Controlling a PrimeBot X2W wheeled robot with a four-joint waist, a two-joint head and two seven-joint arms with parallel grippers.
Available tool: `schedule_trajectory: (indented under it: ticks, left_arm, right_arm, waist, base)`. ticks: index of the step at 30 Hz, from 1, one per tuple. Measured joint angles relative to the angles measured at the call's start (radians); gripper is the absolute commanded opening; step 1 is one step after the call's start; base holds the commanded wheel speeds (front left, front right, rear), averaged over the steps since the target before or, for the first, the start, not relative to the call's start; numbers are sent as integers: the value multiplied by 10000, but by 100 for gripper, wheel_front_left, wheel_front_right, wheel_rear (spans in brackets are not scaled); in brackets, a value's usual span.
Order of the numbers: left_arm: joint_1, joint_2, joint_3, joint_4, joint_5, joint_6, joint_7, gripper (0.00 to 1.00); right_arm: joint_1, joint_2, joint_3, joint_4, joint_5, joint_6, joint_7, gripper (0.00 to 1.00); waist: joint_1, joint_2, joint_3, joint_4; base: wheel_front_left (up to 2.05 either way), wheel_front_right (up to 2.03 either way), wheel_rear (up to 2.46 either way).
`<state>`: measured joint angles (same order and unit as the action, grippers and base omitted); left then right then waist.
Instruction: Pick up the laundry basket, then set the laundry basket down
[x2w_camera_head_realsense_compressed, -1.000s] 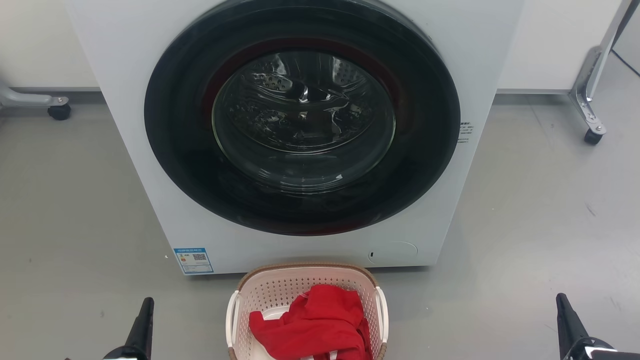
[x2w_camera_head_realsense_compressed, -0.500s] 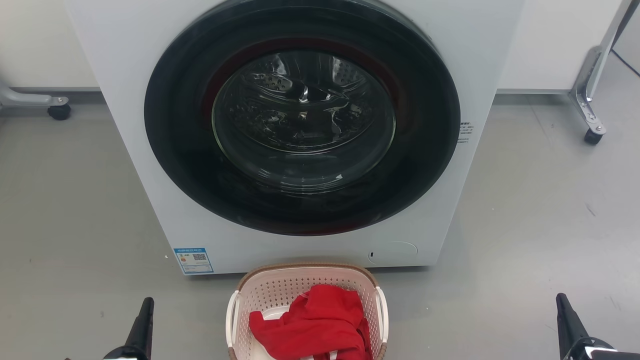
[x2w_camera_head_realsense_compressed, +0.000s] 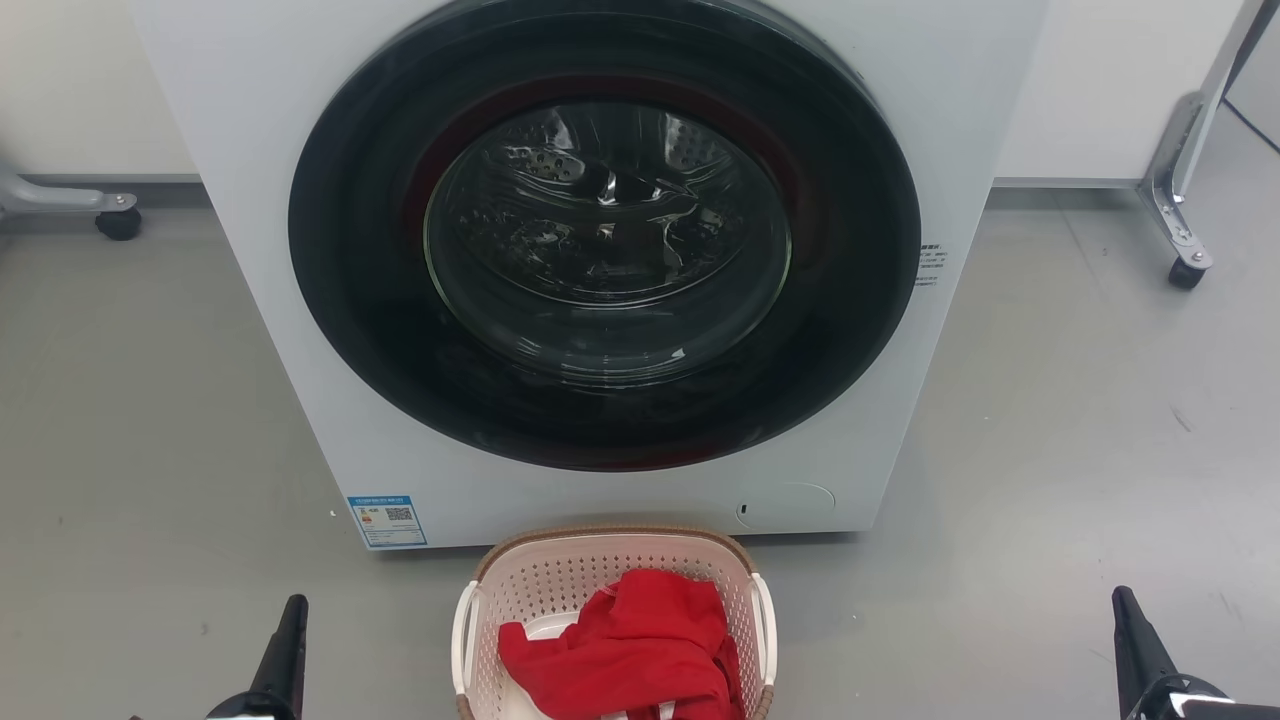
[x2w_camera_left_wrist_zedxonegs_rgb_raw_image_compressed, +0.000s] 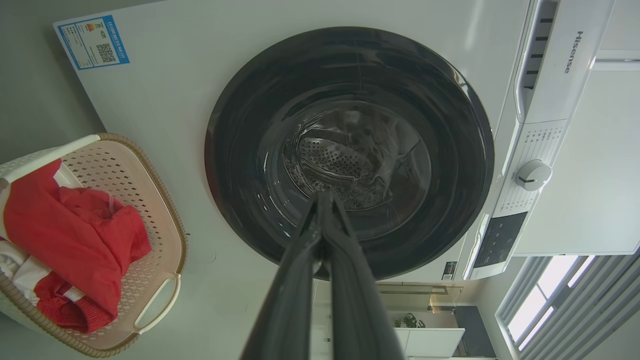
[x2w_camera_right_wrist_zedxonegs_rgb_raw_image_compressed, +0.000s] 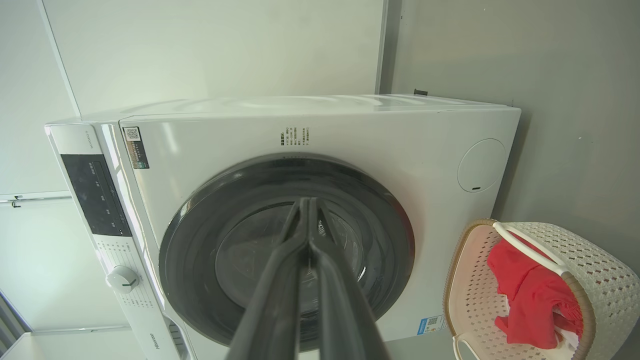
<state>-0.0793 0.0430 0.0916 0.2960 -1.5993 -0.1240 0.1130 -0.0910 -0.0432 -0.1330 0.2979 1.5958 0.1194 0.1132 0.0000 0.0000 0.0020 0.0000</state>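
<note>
Lighting even, bright; focus sharp. Reflections streak the door glass (x2w_camera_left_wrist_zedxonegs_rgb_raw_image_compressed: 360, 150) beyond the left gripper (x2w_camera_left_wrist_zedxonegs_rgb_raw_image_compressed: 324, 197). Wrist views bow at edges.

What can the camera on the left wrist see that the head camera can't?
Left wrist view's extras: the control knob and Hisense name on the washing machine, a window, and a close look at the left tool, shut. Head view's extras: caster wheels by the wall, and the right tool at the lower right. Shared: the round dark door, the blue label, and the laundry basket on the floor with a red cloth inside.
</note>
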Motion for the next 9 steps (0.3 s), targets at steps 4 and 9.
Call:
schedule_trajectory:
  ticks: [4,9]
  left_arm:
    - [0,0,0,0,0,0,0,0]
    - [0,-2,0,-2,0,0,0,0]
  right_arm:
    - [0,0,0,0,0,0,0,0]
    - [0,0,0,0,0,0,0,0]
  waist:
    - [0,0,0,0]
    - [0,0,0,0]
  base:
    - [0,0,0]
    - [0,0,0]
